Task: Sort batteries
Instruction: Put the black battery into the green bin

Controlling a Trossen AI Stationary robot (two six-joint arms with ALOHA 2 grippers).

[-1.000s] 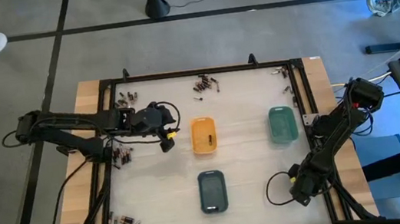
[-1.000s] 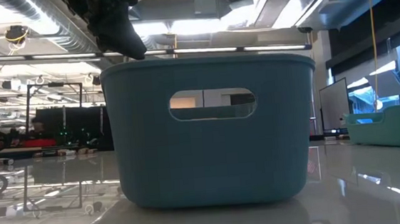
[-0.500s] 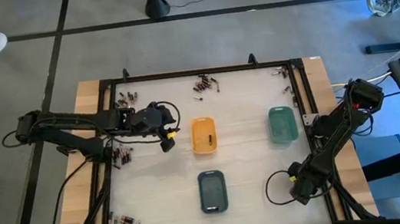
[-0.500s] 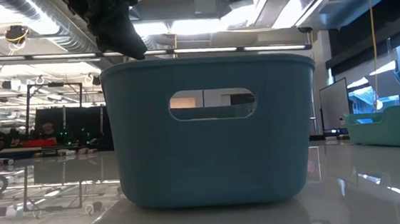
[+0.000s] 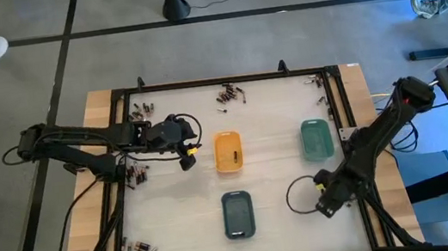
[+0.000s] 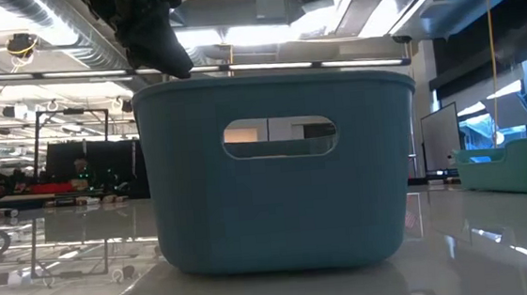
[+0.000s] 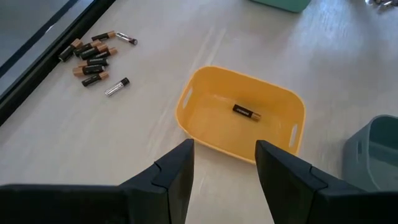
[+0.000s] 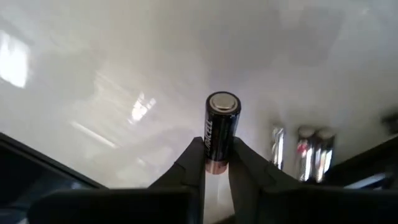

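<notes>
My right gripper [image 5: 326, 205] hangs over the table's near right part, shut on a black battery [image 8: 221, 127]. Three silvery batteries [image 8: 304, 151] lie on the table beyond it. My left gripper [image 5: 186, 155] waits open just left of the orange tray [image 5: 228, 153], nothing between its fingers [image 7: 224, 171]. One battery [image 7: 246, 112] lies in the orange tray [image 7: 239, 115]. Loose batteries lie in clusters at the far edge [image 5: 230, 95], the far left [image 5: 139, 112], the left rail [image 5: 134, 173] and the near left corner [image 5: 140, 247]. My right gripper pinches the black battery by its copper-coloured end [image 8: 216, 167] between its two fingertips. The fingers point steeply down and lie along the battery. It sticks out past the fingertips, silvery cap [image 8: 222, 101] foremost, clear of the table.
The slate-blue tray [image 5: 237, 213] stands near the front middle and fills the low view [image 6: 275, 170]. The green tray [image 5: 316, 141] stands at the right. A black frame rail [image 5: 341, 127] runs along the table's edges. Bare tabletop lies between the trays.
My right gripper has moved in from the near right corner toward the table's left and a little toward the far edge, its arm stretching out more. The left arm has kept still.
</notes>
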